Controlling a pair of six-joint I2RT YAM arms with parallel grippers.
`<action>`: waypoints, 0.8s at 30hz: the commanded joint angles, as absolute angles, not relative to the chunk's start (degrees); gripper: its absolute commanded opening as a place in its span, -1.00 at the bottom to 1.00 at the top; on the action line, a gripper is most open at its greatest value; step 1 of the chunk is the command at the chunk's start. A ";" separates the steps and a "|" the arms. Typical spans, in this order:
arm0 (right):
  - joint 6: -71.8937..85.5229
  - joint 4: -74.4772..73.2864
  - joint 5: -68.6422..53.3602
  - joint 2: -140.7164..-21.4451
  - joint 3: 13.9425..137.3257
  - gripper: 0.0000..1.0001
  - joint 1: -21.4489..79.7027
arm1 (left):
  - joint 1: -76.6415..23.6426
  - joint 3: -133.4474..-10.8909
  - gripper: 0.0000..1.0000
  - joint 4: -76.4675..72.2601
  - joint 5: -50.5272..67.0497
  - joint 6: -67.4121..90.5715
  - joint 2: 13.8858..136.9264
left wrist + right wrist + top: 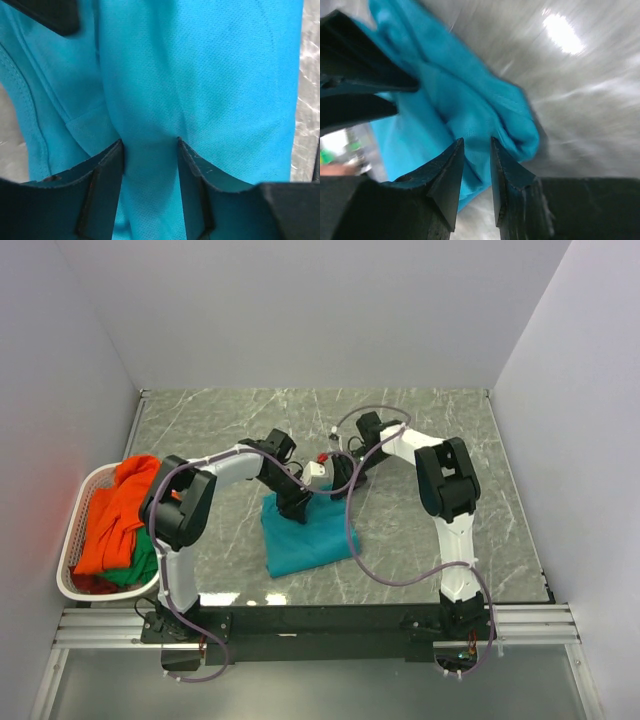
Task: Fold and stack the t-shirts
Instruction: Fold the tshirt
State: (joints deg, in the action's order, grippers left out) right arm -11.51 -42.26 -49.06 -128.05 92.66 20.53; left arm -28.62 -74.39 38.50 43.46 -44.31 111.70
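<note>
The teal t-shirt (305, 540) lies roughly folded on the marble table, in the middle and near the front. My left gripper (296, 508) is at its far edge, closing on a bunched ridge of teal cloth that fills the gap between the fingers in the left wrist view (150, 142). My right gripper (338, 485) is at the shirt's far right corner, its narrow jaws part open around a fold of the teal t-shirt (485, 115) in the right wrist view (477, 141). The orange t-shirt (120, 510) and the green t-shirt (140, 565) lie in the basket.
The white laundry basket (75, 510) stands at the table's left edge. White walls close in the back and both sides. The left arm's dark fingers (360, 80) show close by in the right wrist view. Cables loop over both arms.
</note>
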 commanded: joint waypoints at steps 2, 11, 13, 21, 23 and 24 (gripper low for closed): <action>-11.86 -42.54 -51.15 -120.77 87.73 -0.29 21.09 | -30.58 -73.49 -0.01 41.92 45.70 -49.12 110.13; -16.52 -49.13 -56.25 -115.58 86.30 -0.30 21.01 | -31.38 -70.93 -0.06 41.66 44.30 -52.91 105.91; -13.47 -45.28 -55.55 -115.40 87.53 -0.30 20.57 | -31.46 -71.28 -0.17 40.35 43.68 -52.39 105.38; -5.63 -38.96 -59.15 -124.88 99.40 -0.30 21.88 | -31.82 -72.77 -0.67 39.19 42.28 -51.50 105.20; -3.96 -37.45 -60.55 -126.12 100.28 -0.30 23.02 | -31.99 -73.04 -0.75 39.64 42.01 -52.12 105.12; -3.61 -36.75 -61.08 -127.43 100.63 -0.30 23.55 | -32.25 -73.12 -0.84 39.73 41.92 -52.29 105.03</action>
